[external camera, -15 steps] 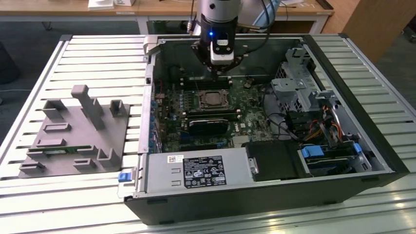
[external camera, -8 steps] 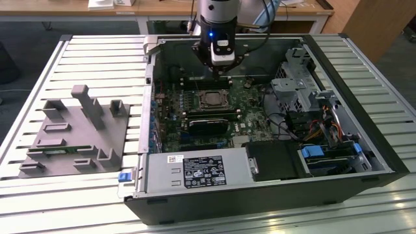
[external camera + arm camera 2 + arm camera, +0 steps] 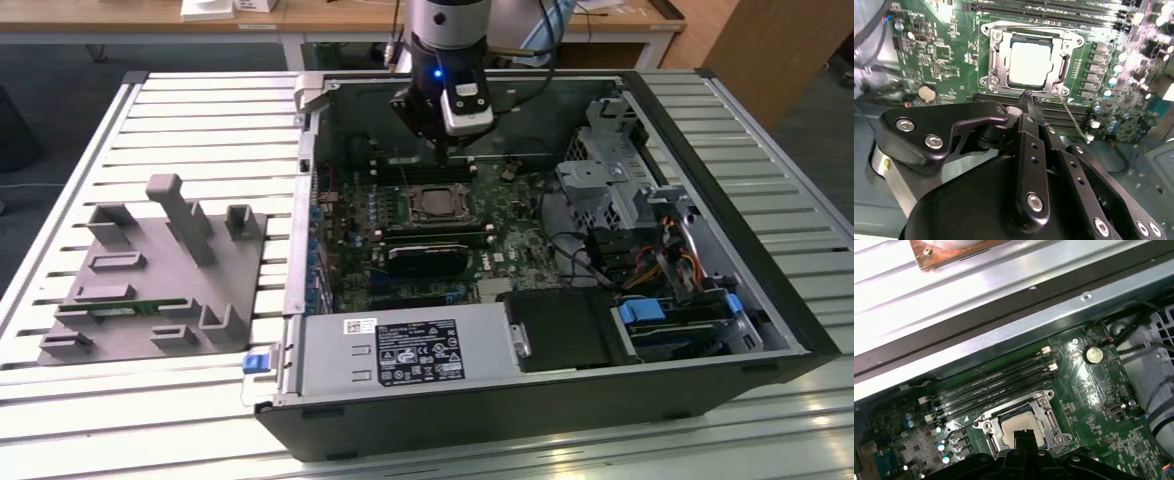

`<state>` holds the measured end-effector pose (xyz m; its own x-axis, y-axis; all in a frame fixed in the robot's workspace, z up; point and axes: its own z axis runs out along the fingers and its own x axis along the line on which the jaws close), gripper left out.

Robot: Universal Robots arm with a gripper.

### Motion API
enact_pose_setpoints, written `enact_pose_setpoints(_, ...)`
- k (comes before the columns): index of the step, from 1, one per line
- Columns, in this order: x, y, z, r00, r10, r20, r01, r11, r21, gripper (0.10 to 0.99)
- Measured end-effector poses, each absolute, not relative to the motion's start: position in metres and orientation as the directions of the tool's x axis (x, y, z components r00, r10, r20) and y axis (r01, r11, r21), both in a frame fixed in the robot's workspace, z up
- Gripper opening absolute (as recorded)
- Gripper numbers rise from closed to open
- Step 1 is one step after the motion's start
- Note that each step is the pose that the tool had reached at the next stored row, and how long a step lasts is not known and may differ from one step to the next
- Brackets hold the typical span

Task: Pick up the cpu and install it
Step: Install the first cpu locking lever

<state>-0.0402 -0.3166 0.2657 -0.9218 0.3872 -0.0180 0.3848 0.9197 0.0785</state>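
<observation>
1. A bench (image 3: pixel 120 120) of pale metal slats carries the work; behind its far edge stand wooden tables and a dark floor.
2. A black computer case (image 3: pixel 534 420) lies on its side with the panel off, filling the middle and the exterior view's right part of the bench, its near wall close to the bench's near edge.
3. A grey holder (image 3: pixel 154 270) with upright posts and slots sits on the slats towards the bench's edge on the exterior view's left, well apart from the arm.
4. Inside the case lies a green circuit board (image 3: pixel 400 215); a silver power supply box (image 3: pixel 400 350) sits along the case's near wall, and drive cages with cables fill the side on the exterior view's right.
5. The cpu (image 3: pixel 1029 65) lies flat in its metal socket frame (image 3: pixel 994 65) on the board, its shiny silver top facing up, with rows of black memory slots (image 3: pixel 994 385) just beside the frame.
6. The gripper (image 3: pixel 1027 95) hangs over the far part of the board, beneath the arm (image 3: pixel 447 30).
7. In the second wrist view the fingers (image 3: pixel 1029 100) are drawn together to a narrow point and hold nothing.
8. Their tip shows over the edge of the socket frame, just beside the cpu; it does not touch the board.
</observation>
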Motion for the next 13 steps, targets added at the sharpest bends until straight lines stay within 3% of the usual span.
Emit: enact_pose_setpoints(13,-0.054,-0.317,0.261,-0.970,0.241,-0.015,0.239,0.968,0.079,0.106)
